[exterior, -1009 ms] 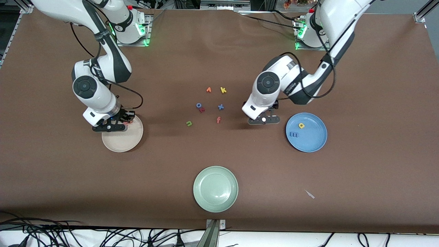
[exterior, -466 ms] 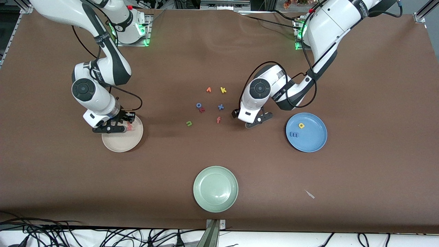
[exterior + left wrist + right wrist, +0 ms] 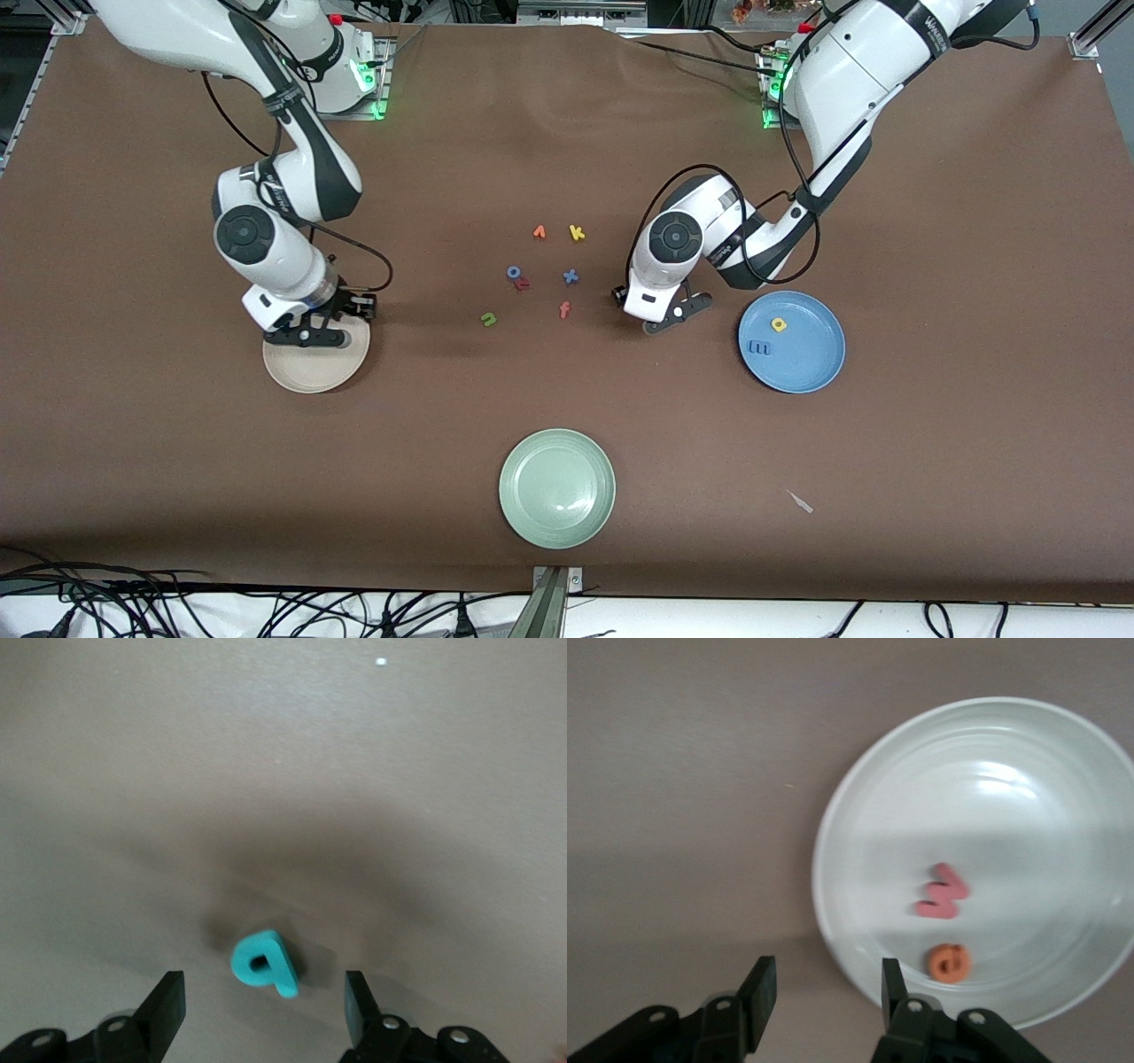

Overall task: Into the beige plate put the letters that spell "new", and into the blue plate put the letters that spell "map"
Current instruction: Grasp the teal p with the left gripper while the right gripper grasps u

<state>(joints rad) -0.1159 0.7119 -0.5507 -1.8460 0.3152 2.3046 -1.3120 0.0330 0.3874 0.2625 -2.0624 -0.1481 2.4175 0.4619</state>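
My left gripper (image 3: 261, 997) is open low over the table, its fingers either side of the teal "p" (image 3: 264, 963) without touching it. In the front view this gripper (image 3: 657, 324) is between the "f" and the blue plate (image 3: 802, 365) and hides the "p". The yellow "a" (image 3: 779, 324) and blue "m" (image 3: 759, 347) lie in the blue plate. My right gripper (image 3: 827, 990) is open and empty over the rim of the beige plate (image 3: 1028, 780), which holds the pinkish-red "w" (image 3: 943, 893) and orange "e" (image 3: 950, 962). The green "n" (image 3: 488, 319) lies on the table.
Loose letters lie mid-table: an orange letter (image 3: 539, 232), yellow "k" (image 3: 577, 233), blue "o" (image 3: 513, 272) touching a red letter (image 3: 523, 283), blue "x" (image 3: 570, 276), orange-red "f" (image 3: 564, 309). A pale green plate (image 3: 556, 488) sits near the front camera.
My right gripper opened, dropped the "w" into the beige plate and shifted toward the table's middle. My left gripper moved toward the letters, over the "p", its fingers drawing closer.
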